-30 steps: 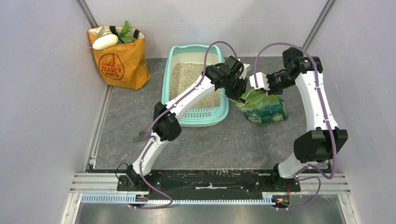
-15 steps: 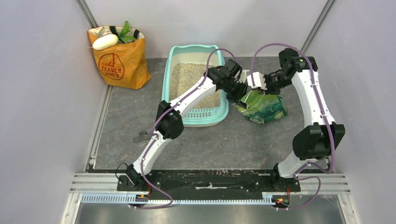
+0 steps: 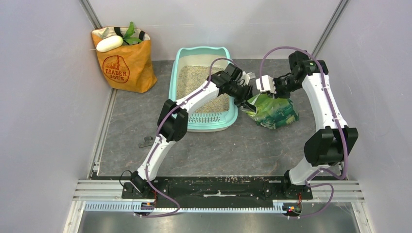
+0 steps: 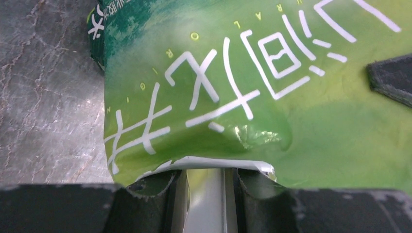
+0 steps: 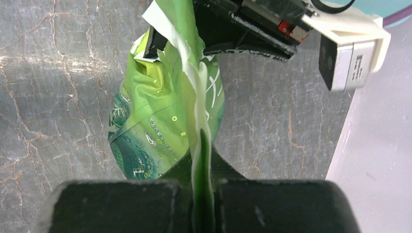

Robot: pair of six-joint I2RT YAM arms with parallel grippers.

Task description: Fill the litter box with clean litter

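The mint-teal litter box (image 3: 209,127) lies at the back centre, its slotted grate step at the near end. Beige clean litter (image 3: 194,77) covers its floor, partly hidden by my left arm. A green printed plastic bag (image 3: 273,111) stands on the floor just right of the box. My left gripper (image 3: 244,98) holds a pale grey thing in the bag's mouth. My right gripper (image 3: 272,93) is shut on the bag's top edge from the right (image 5: 201,160). The bag's body (image 5: 160,121) hangs below the fingers in the right wrist view and fills the left wrist view (image 4: 252,97).
An orange paper grocery bag (image 3: 121,60) with produce stands at the back left. A small dark object (image 3: 145,142) lies on the floor left of my left arm. Grey walls close in on both sides. A metal rail (image 3: 218,206) runs along the near edge.
Both grippers have come down slightly, the right still holding the bag's top. The bag's upper part leans a little more to the left.
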